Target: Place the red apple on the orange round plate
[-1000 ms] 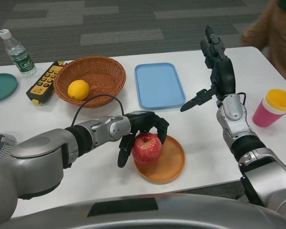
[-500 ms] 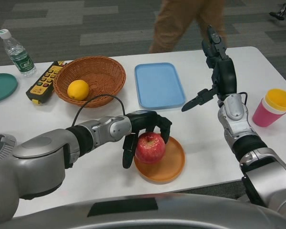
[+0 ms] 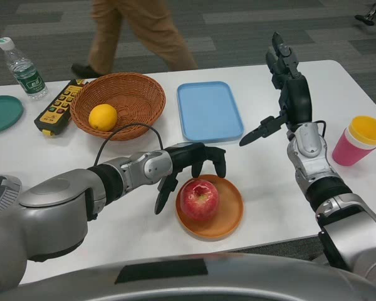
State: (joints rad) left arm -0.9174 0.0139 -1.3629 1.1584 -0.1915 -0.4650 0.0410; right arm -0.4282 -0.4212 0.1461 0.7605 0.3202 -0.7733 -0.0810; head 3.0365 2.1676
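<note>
Nearest us: one glossy red apple [image 3: 199,199], rounded, with a pale yellowish blush and faint streaks near the stem dimple, sitting upright on the left part of the shallow orange round plate [image 3: 229,215]. The plate lies on the white counter [image 3: 266,169] by its near edge.

Just behind and left of the apple we note our left hand [image 3: 187,164], black, fingers spread and pointing down, clear of the fruit and holding nothing.

Right side, raised above the counter: our right hand [image 3: 282,88], fingers apart, thumb jutting left, nothing in it.

Far right: a pink plastic cup with a yellow cup nested in it [image 3: 359,140].

Mid-counter: a light blue rectangular tray [image 3: 209,111]; a woven wicker basket [image 3: 138,94] holding a yellow lemon [image 3: 103,117].

Far left: a yellow and black remote controller [image 3: 56,108], a teal round plate [image 3: 1,113], a clear plastic water bottle [image 3: 22,69].

Beyond the counter: a person's legs in tan trousers [image 3: 141,28] on grey carpet.
</note>
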